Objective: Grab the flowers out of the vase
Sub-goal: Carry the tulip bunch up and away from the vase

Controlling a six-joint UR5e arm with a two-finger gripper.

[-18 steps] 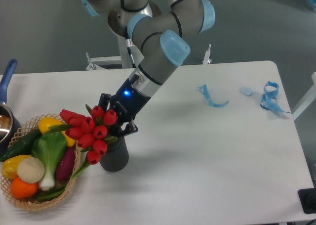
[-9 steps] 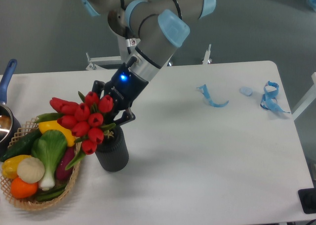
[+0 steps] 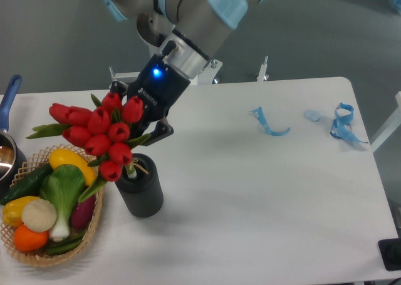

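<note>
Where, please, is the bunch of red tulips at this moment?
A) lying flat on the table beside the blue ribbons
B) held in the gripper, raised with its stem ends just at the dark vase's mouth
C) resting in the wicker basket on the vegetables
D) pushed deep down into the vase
B: the gripper grips the flowers above the vase, stem ends at its mouth.

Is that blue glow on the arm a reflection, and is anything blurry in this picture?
In the camera view, the glow is a small lit spot on the gripper body, apparently a lamp; flowers and vase look sharp, lighting soft, with faint shadows.
</note>
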